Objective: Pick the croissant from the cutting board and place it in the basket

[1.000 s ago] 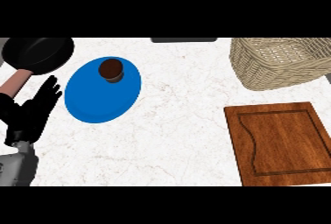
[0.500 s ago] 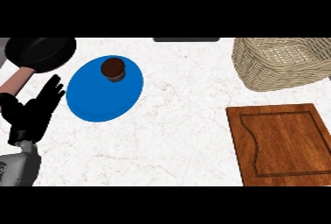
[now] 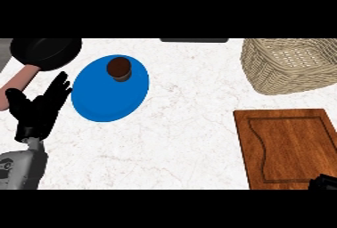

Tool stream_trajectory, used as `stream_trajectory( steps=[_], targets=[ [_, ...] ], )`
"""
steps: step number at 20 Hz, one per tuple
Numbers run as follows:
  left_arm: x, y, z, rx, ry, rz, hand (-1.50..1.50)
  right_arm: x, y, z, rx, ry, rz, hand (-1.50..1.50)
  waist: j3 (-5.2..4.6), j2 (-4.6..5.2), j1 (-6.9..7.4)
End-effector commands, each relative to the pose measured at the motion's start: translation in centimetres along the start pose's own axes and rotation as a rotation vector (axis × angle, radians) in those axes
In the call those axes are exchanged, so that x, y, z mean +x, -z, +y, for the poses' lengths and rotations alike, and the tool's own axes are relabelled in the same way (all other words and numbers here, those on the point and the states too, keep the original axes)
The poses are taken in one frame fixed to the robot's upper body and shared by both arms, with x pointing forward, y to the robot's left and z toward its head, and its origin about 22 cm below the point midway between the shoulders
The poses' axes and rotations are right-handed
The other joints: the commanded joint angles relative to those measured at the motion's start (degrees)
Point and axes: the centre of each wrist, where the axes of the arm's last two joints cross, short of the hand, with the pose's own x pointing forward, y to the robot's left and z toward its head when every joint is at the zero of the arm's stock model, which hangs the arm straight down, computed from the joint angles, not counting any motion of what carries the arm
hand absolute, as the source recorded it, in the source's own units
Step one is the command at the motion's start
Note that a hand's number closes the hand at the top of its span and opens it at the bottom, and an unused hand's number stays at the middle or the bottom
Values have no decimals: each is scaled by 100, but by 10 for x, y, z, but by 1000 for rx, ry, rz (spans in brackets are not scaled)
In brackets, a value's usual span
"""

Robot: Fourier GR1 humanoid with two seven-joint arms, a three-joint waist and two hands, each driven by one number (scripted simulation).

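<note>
Right hand (image 3: 323,181) newly in — at cutting board (image 3: 283,142) corner | basket (image 3: 289,67) well apart

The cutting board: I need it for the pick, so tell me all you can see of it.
The cutting board is a reddish-brown board of wood grain, rectangular, with a groove running inside its edge. It lies flat on the white marbled counter at the view's lower right, below the woven basket and apart from it. Nothing lies on its visible surface; no croissant shows. A dark shape overlaps its lower right corner.
</note>
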Motion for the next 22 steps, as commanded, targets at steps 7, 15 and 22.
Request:
stream_trajectory(
  steps=[7,15,22],
  targets=[
    [-3,5,-3,-13,-12,8,0,50,70,-72,-246,-158,48,150,0,-4,30],
    [-6,-3,-17,-11,-3,10,0,39,154,-138,-322,-240,158,150,20,-10,60],
    [-10,-2,-10,3,10,1,0,-14,187,-161,-309,-279,160,150,24,-7,30]
  ],
)
